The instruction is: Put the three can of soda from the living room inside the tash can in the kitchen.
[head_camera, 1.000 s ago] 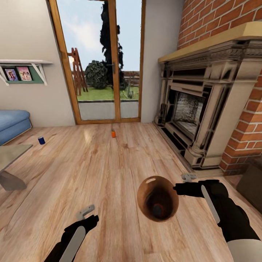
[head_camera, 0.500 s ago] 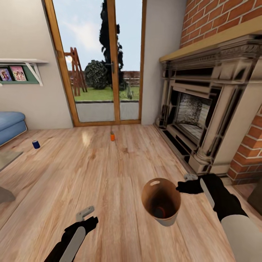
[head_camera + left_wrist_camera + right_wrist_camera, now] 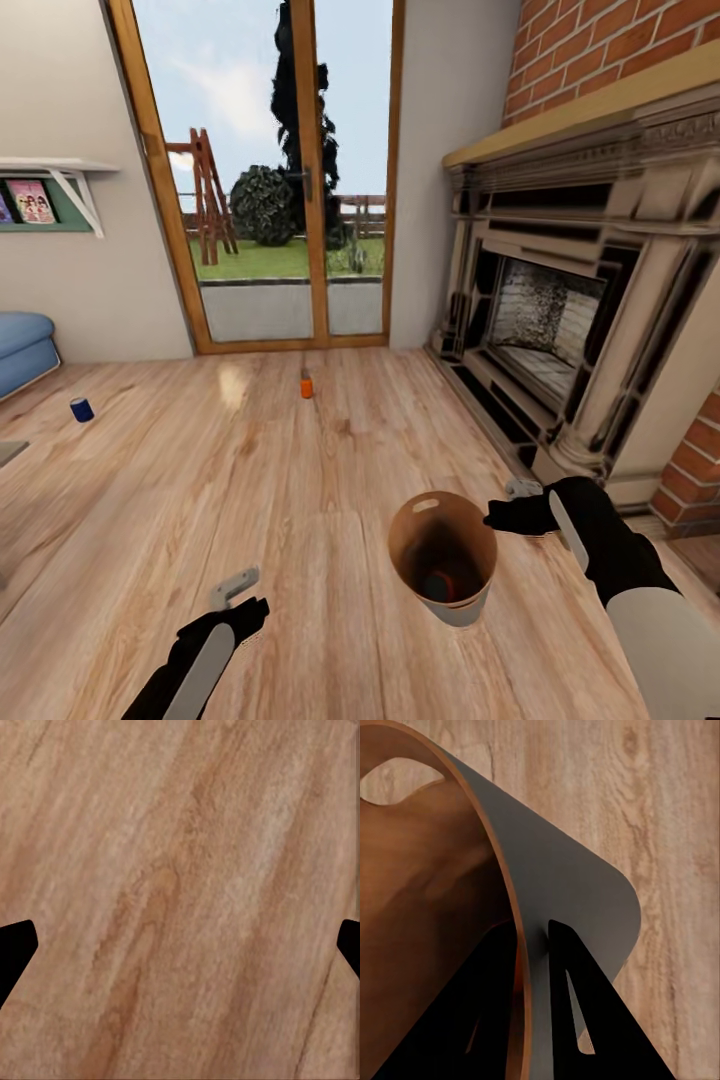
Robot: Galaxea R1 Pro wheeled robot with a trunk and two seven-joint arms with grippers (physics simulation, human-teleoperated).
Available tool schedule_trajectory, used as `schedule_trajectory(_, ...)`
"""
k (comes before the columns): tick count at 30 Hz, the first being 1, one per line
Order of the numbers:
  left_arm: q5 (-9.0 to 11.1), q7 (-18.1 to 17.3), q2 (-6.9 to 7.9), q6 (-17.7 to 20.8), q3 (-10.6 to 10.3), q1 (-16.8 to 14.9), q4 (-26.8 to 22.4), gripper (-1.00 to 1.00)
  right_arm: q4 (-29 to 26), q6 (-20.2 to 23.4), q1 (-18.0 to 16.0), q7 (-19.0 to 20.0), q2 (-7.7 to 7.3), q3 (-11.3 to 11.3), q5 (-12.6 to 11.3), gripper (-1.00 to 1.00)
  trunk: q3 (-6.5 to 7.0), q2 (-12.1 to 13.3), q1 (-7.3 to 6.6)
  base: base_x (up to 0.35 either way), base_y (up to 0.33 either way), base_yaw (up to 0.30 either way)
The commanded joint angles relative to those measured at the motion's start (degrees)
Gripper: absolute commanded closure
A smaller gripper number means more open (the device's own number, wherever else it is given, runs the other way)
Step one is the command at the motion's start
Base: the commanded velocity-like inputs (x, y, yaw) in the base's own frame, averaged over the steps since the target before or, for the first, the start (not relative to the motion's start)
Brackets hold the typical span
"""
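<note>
A living room with a light wood plank floor (image 3: 250, 480) spreads ahead, wood-framed glass doors (image 3: 290, 180) at twelve o'clock, a brick-sided fireplace (image 3: 590, 290) at two o'clock and a corner of the blue sofa (image 3: 20, 345) at nine o'clock. At five o'clock the tash can (image 3: 443, 570) hangs above the floor, mouth tilted up, with something orange deep inside. The right pincer (image 3: 500, 518) is closed on its rim: in the right wrist view one finger (image 3: 457, 1020) lies against the copper inner wall, the other against the grey outer wall. The left pincer (image 3: 238, 588), at seven o'clock, hovers over bare planks, spread wide and empty. A dark blue can (image 3: 81, 409) stands at ten o'clock near the sofa; an orange can (image 3: 306, 387) stands at twelve o'clock before the doors.
</note>
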Motion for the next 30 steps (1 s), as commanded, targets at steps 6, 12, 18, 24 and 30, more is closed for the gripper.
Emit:
schedule_trajectory(6, 0.21, -0.02, 0.05, -0.06, 0.20, 0.00, 0.61, -1.00, -4.17, 0.25, 0.74, 0.30, -0.20, 0.39, -1.91, 1.00, 0.01, 0.00, -0.01, 0.339, 0.090, 0.000)
schedule_trajectory(12, 0.32, -0.03, 0.06, -0.08, 0.24, 0.00, 0.75, -1.00, -11.12, 0.25, 4.07, 0.36, -0.26, 0.37, -2.04, 1.00, 0.01, 0.00, -0.01, 0.328, 0.152, 0.000)
schedule_trajectory(18, 0.34, -0.03, 0.06, -0.09, 0.30, 0.00, 0.78, -1.00, -12.47, 0.25, 4.57, 0.33, -0.25, 0.20, -1.90, 1.00, 0.01, 0.00, -0.01, 0.326, 0.164, 0.000)
schedule_trajectory(24, 0.23, -0.03, 0.06, -0.09, 0.31, 0.00, 0.78, -1.00, -12.55, 0.25, 4.60, 0.33, -0.22, 0.11, -1.87, 1.00, 0.01, 0.00, -0.01, 0.323, 0.180, 0.000)
schedule_trajectory(30, -0.10, -0.03, -0.01, -0.09, 0.31, 0.00, 0.84, -1.00, -12.50, 0.25, 4.60, 0.33, -0.27, 0.10, -1.96, 1.00, 0.01, 0.00, -0.01, 0.325, 0.141, 0.000)
